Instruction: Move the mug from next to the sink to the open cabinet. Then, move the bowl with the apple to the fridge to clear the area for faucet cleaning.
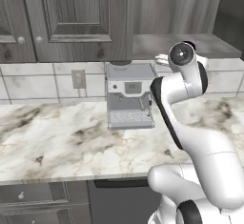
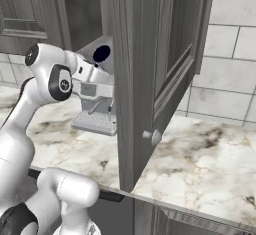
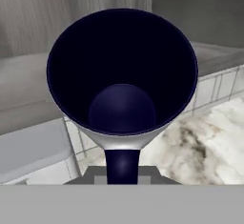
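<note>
The dark navy mug [image 3: 122, 70] with its pale rim is seen from above in the hand view, and its inside holds nothing. My gripper [image 3: 122, 173] is shut on the mug at its near side. In the right base view the mug [image 2: 101, 53] is held up at the end of the arm, level with the open cabinet's lower shelf [image 2: 95, 44] and just left of the open door [image 2: 145, 79]. From the left base view, the wrist [image 1: 183, 54] is raised in front of the cabinet shelf [image 1: 209, 44].
A grey coffee machine [image 1: 129, 96] stands on the marble counter [image 1: 57, 142] below the hand, against the tiled wall. The open cabinet door's knob [image 2: 152, 137] juts out to the right of the arm. Closed upper cabinets [image 1: 71, 13] hang to the left.
</note>
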